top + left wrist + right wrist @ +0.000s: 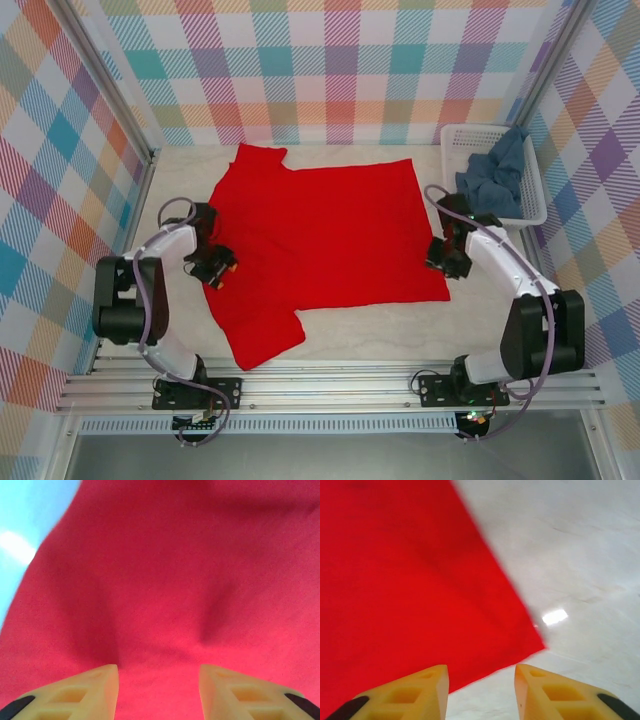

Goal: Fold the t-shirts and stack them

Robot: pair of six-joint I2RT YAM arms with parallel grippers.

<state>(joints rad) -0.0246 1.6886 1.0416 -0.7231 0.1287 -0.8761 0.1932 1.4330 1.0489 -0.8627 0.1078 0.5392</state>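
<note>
Wrist views: my left gripper (159,682), right gripper (481,682) spread over red t-shirt (320,235). Top view: blue-grey t-shirt (495,172) in basket (462,145), far-right table (400,335) corner.

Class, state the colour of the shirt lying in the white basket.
The shirt is blue-grey; top external view.

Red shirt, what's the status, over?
Both jaws open, empty. Red t-shirt spread flat, unfolded; left jaws over the cloth, right jaws at its near corner. Blue-grey t-shirt in basket. Nothing blocking.

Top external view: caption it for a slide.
Red t-shirt spread flat, left gripper and right gripper at its opposite edges; blue-grey t-shirt crumpled in the white basket.
</note>
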